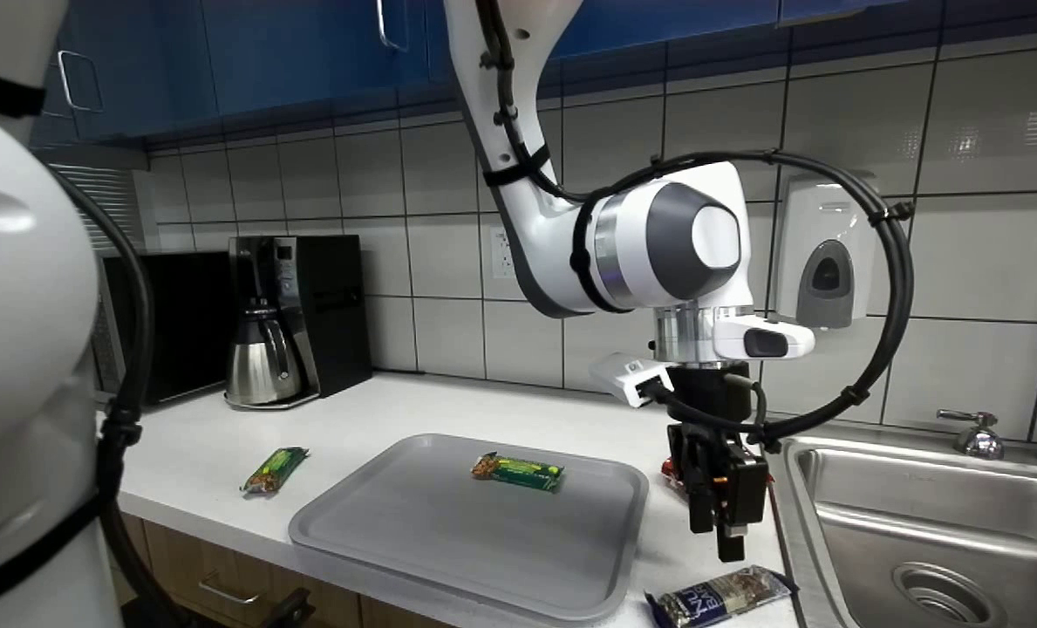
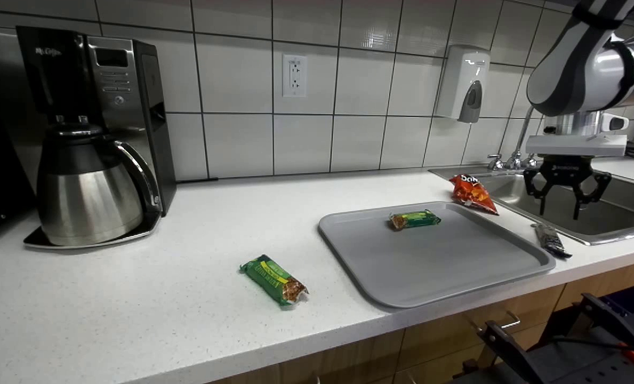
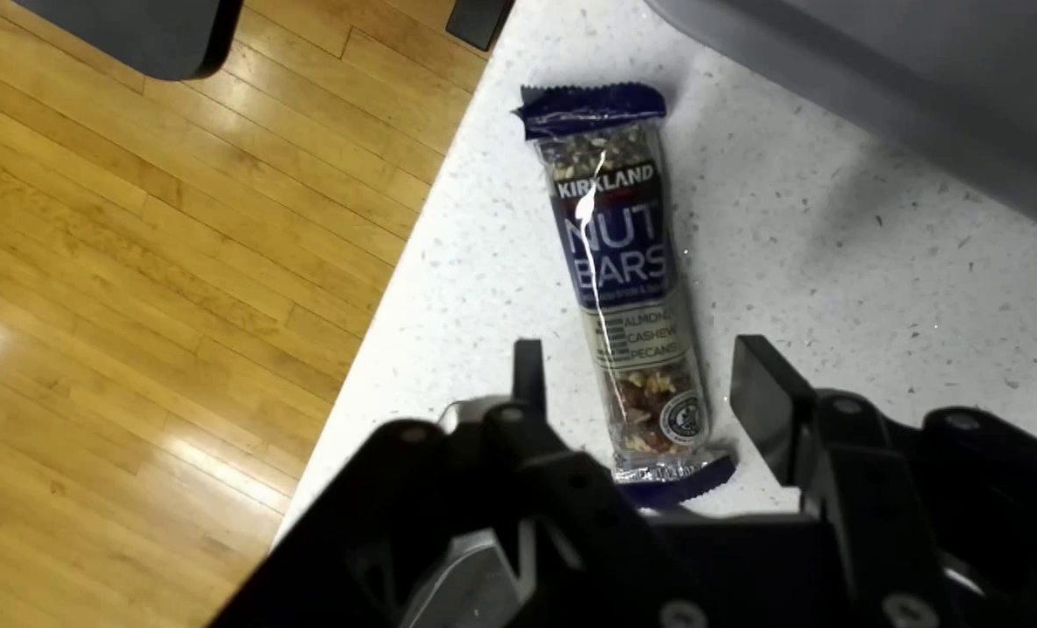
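My gripper is open, its fingers well apart with nothing held. Below it on the white counter lies a Kirkland nut bar in a clear and purple wrapper. In the wrist view the bar's near end shows between the fingers, apart from them. Both exterior views show the gripper raised above the counter near the sink, with the nut bar lower down. A green-wrapped bar rests on the grey tray. Another green bar lies on the counter beside the tray.
A red chip bag sits by the tray's corner, partly hidden behind the gripper in an exterior view. The steel sink borders the counter. A coffee maker with a steel carafe stands against the tiled wall. The counter's front edge is close to the nut bar.
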